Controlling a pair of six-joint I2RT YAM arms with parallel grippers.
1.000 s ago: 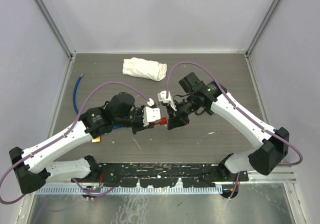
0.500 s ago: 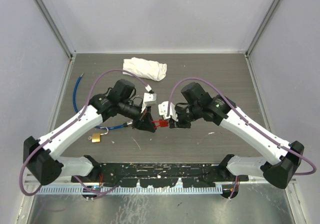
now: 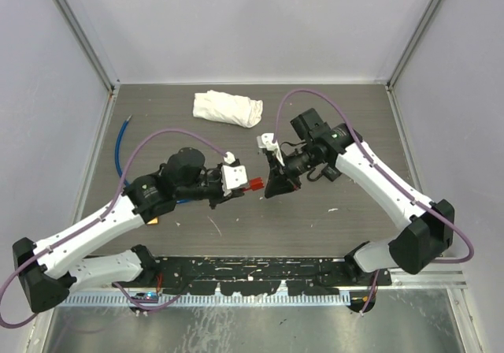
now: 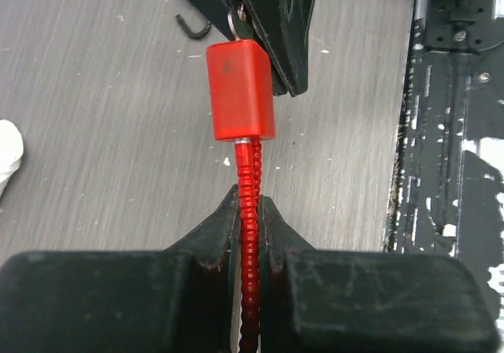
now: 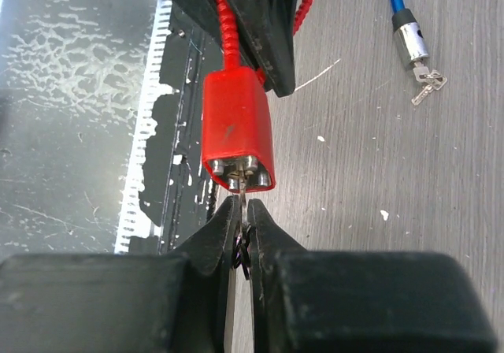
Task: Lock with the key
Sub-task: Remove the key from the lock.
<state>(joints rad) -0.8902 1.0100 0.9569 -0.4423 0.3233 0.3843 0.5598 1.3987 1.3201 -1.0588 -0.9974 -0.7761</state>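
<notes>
Repositioned since earlier frame: both elbows swung, meeting point barely moved. Pinching red ribbed cable (image 4: 247, 176) in left gripper (image 4: 250, 211). Suspending small red rectangular lock body (image 4: 239, 89) mid-air over grey wood-grain table (image 3: 346, 124). Clamping thin silver key (image 5: 242, 198), at keyway, in right gripper (image 5: 242, 221). Judged light, rigid, slick; hold key by bow.

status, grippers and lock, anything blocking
Left gripper shut on red cable. Right gripper shut on key, key tip in lock. Nothing blocking.

Small red rectangular lock body (image 4: 240, 91) held in mid-air, its red ribbed cable (image 4: 249, 183) pinched in the left gripper (image 4: 249, 211), a thin metal key (image 5: 242, 194) at its opposite end face pinched by the right gripper (image 5: 242, 219).
</notes>
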